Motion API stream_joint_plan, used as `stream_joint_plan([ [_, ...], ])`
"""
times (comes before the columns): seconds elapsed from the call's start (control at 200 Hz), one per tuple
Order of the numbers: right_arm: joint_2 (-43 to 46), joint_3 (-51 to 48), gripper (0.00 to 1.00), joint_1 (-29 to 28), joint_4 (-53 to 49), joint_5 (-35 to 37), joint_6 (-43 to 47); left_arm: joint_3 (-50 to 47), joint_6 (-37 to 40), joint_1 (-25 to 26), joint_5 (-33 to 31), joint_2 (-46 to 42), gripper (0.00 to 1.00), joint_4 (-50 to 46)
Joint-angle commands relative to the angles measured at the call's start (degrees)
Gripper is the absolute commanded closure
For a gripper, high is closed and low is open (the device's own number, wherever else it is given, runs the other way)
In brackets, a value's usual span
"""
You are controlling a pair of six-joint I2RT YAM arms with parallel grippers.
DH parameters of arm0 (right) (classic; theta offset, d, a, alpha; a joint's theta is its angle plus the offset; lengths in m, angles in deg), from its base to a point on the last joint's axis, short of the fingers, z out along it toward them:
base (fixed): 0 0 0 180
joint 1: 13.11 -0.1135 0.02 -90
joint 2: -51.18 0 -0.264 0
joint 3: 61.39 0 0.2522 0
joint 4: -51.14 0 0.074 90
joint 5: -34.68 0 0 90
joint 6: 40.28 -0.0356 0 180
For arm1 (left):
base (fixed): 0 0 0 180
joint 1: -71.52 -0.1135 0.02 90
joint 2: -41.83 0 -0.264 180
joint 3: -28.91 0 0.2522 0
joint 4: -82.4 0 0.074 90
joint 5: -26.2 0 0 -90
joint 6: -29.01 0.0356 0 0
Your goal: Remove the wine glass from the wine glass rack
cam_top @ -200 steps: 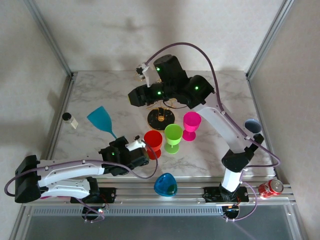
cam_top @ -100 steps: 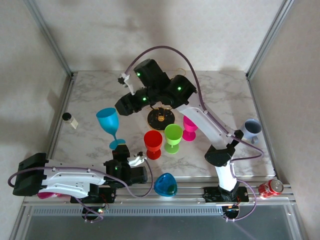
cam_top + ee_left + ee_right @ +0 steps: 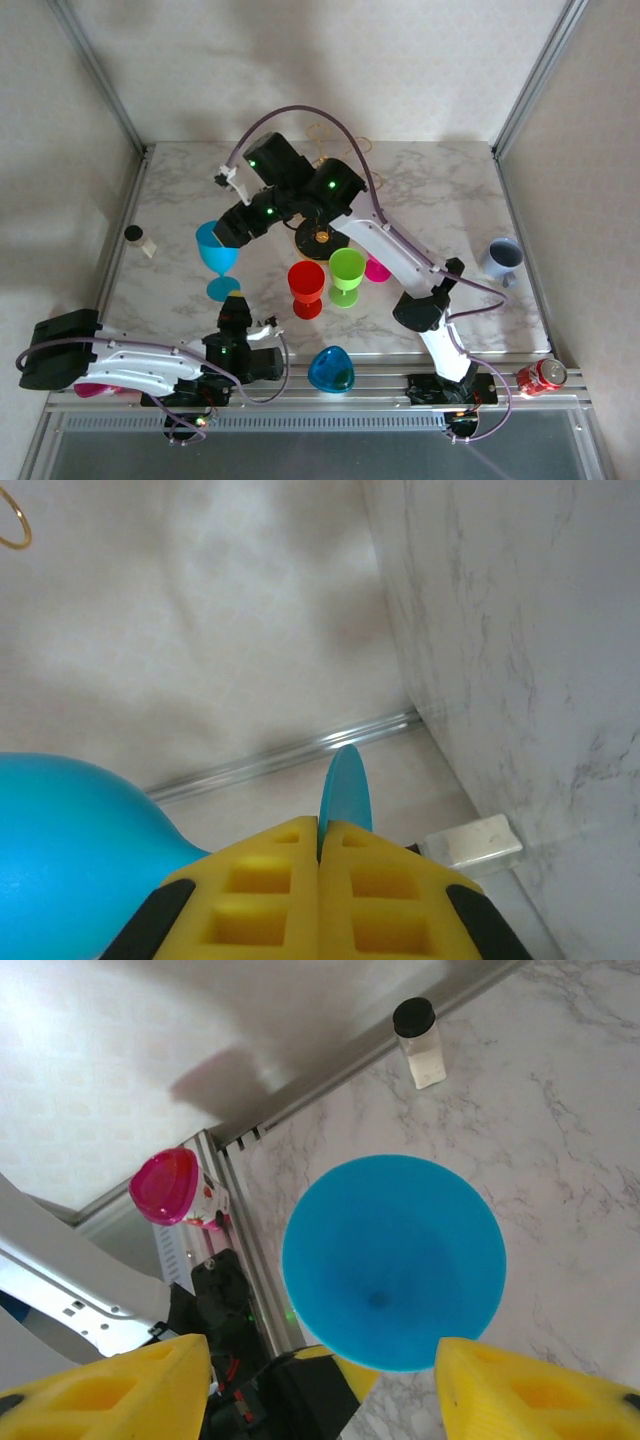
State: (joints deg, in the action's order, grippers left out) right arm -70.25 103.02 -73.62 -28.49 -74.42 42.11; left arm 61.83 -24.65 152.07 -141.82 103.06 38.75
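Observation:
The blue wine glass (image 3: 217, 250) is held upright left of centre, clear of the rack. My left gripper (image 3: 234, 304) is shut on the thin disc of its foot (image 3: 345, 785), and its bowl (image 3: 70, 850) bulges at the lower left of the left wrist view. The foot does not touch the table. My right gripper (image 3: 232, 226) hovers open above the bowl (image 3: 392, 1260), its yellow fingers (image 3: 120, 1385) spread wide and holding nothing. The wine glass rack (image 3: 321, 238) shows its black base and gold wire behind the right arm. Its gold ring (image 3: 12, 525) shows in the left wrist view.
Red (image 3: 306, 283), green (image 3: 347, 270) and pink (image 3: 378, 268) glasses stand in front of the rack. A dark blue cup (image 3: 330, 370) lies at the near edge, a grey mug (image 3: 502, 258) and a soda can (image 3: 540, 377) at the right, and a small vial (image 3: 140, 238) at the left.
The blue glass went from tilted to upright and came nearer as the left arm drew back. The right arm swung left until its open gripper stood over the glass.

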Motion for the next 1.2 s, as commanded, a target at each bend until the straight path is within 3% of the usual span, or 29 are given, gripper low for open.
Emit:
stream_joint_plan([
  [0.0,-1.82,1.97,0.36,-2.15,-0.96,0.01,3.07,-1.44,4.96,0.48,-5.61,-1.50,1.00,3.52],
  [0.21,-4.19,3.37,0.31,-4.16,-1.15,1.46,5.33,-1.80,7.41,0.57,-6.37,-0.95,1.00,6.64],
  [0.786,-6.43,3.72,0.32,-4.79,-0.22,0.72,6.12,-1.58,8.40,1.23,-6.52,0.64,1.00,7.64],
  [0.991,-6.81,3.76,0.38,-4.81,-0.27,0.90,6.86,-1.58,8.40,1.24,-6.19,0.47,1.00,7.92],
  [1.191,-7.04,3.70,0.52,-4.97,-0.70,0.64,7.53,-1.67,8.22,1.20,-6.15,0.12,1.00,7.90],
])
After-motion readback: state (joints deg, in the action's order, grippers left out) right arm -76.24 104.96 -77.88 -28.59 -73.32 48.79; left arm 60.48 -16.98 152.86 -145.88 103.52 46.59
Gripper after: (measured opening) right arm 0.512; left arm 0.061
